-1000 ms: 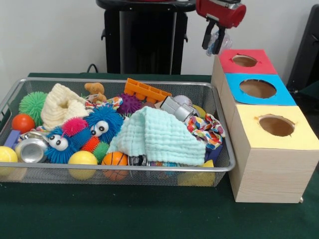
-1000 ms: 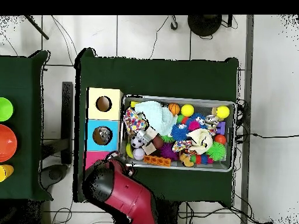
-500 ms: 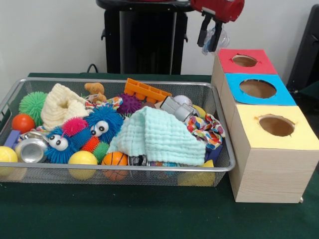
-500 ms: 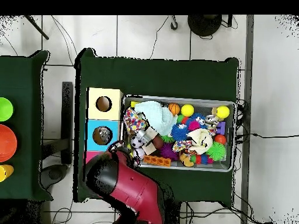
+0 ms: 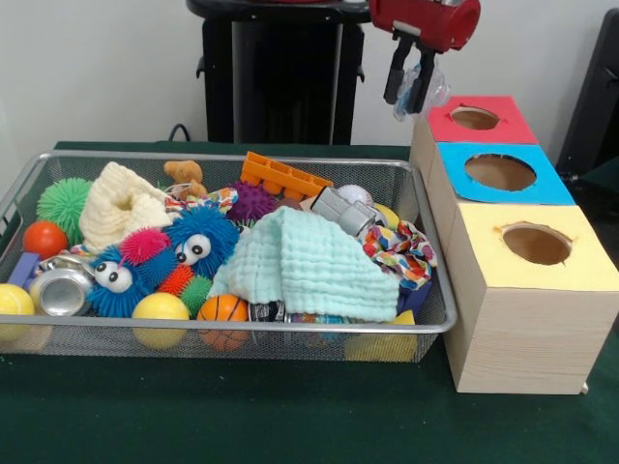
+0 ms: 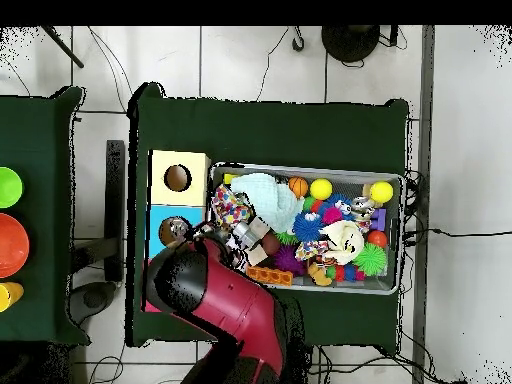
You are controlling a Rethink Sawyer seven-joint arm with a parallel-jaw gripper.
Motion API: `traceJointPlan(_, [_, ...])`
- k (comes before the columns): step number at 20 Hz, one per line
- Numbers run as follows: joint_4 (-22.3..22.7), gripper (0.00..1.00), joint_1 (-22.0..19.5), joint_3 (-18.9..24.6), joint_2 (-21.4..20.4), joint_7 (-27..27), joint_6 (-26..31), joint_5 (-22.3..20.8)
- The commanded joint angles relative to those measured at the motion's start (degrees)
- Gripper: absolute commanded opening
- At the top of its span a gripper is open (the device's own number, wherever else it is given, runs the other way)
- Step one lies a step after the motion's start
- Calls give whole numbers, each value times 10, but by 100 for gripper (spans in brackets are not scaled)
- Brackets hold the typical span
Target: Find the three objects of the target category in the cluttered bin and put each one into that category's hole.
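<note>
So the claw (image 5: 407,85) is up in the air just beside the red-framed hole (image 5: 474,118), fingers pinched on a small clear, crinkly thing (image 5: 432,89) that I can't make out. The blue-framed hole (image 5: 500,172) sits right next to that red one, middle of the three boxes. The bin (image 5: 290,328) is next to the boxes on the green counter (image 5: 242,406), full of toys.

Blue-framed hole (image 5: 500,172) mouth unblocked; bin (image 5: 290,327) packed, mint cloth (image 5: 308,263) apparently burying middle.

Glossy red arm (image 5: 426,19) (rounded casing), black gripper (image 5: 406,82) fingers.
</note>
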Motion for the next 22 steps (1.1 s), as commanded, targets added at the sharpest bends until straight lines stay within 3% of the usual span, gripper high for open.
traceJointPlan(1, [-54,0,-8,65,43,137,-3,23])
traceJointPlan(10, [-71,0,14,72,82,166,-29,51])
traceJointPlan(22, [-112,0,79,36,136,228,3,87])
